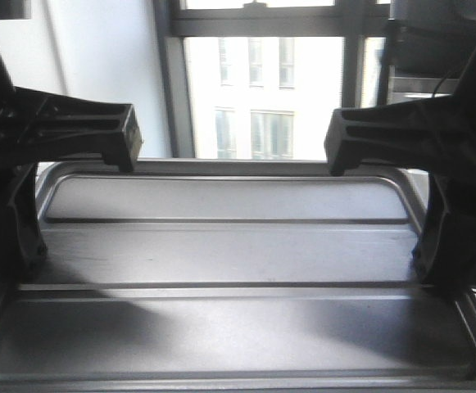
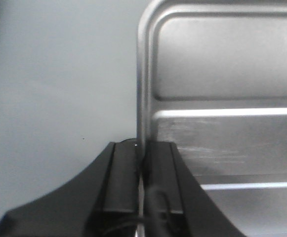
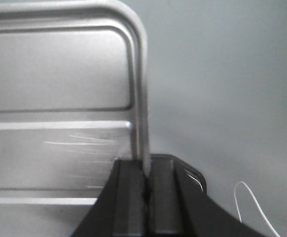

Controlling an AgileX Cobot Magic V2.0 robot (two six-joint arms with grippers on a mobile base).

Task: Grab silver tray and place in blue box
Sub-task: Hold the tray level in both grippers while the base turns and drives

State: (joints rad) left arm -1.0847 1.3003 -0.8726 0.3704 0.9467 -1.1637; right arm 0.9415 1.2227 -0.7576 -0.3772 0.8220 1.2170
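The silver tray fills the front view, held up level and close to the camera, its two long ridges running across. My left gripper is shut on the tray's left rim. My right gripper is shut on the tray's right rim. In the front view the left arm and the right arm stand at the tray's two short ends. The blue box is out of view.
A window with a building outside is behind the tray. A plain grey surface lies beside the tray in both wrist views. A thin white cable curls at the right wrist view's lower right.
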